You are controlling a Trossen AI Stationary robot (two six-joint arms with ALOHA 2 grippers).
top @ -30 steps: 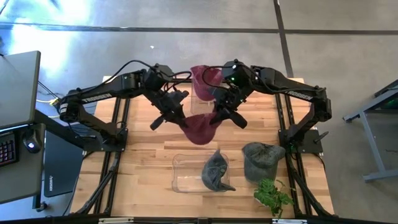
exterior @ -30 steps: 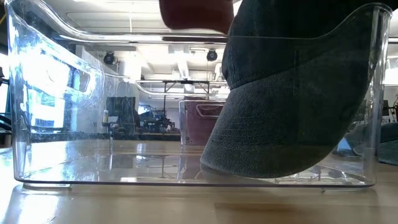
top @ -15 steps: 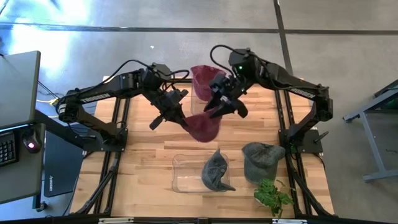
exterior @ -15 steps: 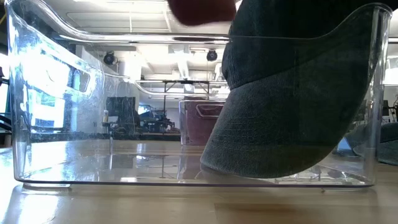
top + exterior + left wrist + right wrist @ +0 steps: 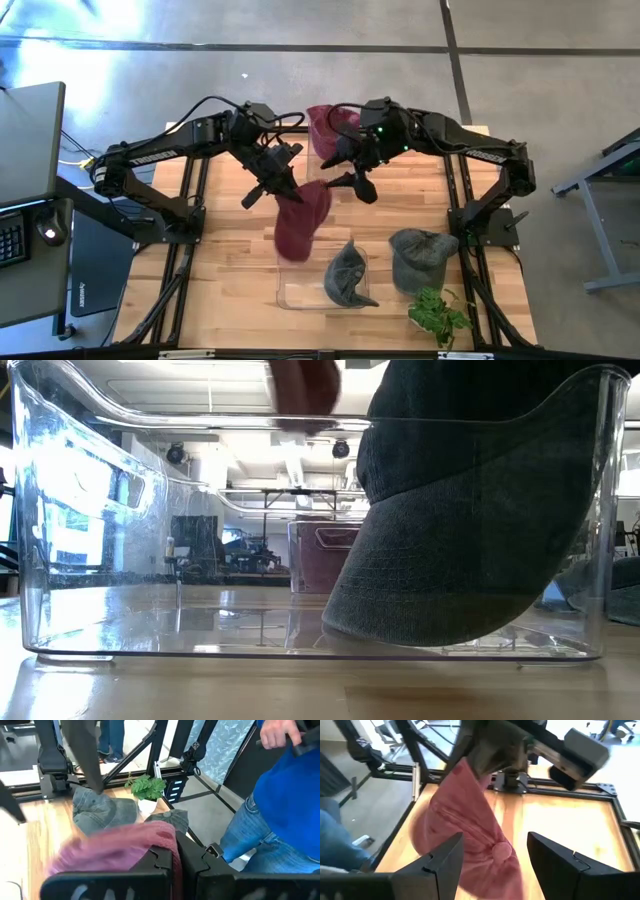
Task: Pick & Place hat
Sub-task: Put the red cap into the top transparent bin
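Note:
A maroon hat [image 5: 300,220] hangs from my left gripper [image 5: 287,192], which is shut on it above the far left part of a clear bin [image 5: 295,290]. The left wrist view shows the hat [image 5: 115,851] blurred. In the low view its bottom [image 5: 305,385] shows above the bin's rim. A dark grey hat [image 5: 348,275] lies inside the bin, brim down [image 5: 450,560]. My right gripper [image 5: 351,178] stands open just right of the maroon hat, touching nothing; its wrist view shows the hat [image 5: 470,835] ahead of its spread fingers. My left gripper pinches an upper edge of the maroon hat [image 5: 174,851] between its two shut fingers. The fingers slant down toward the table's near right. The hat hangs slack below them, clear of the table and above the bin.
A second grey hat [image 5: 420,255] lies on the table right of the bin, with a small green plant [image 5: 438,315] at the near right corner. Another clear container with something maroon [image 5: 325,130] stands at the far edge. A person in blue [image 5: 280,810] stands beyond the table.
My right gripper has opened, let go of the maroon hat and drawn back a little. The hat, before stretched between both grippers, has swung down and now hangs from my left gripper alone, lower and nearer the bin.

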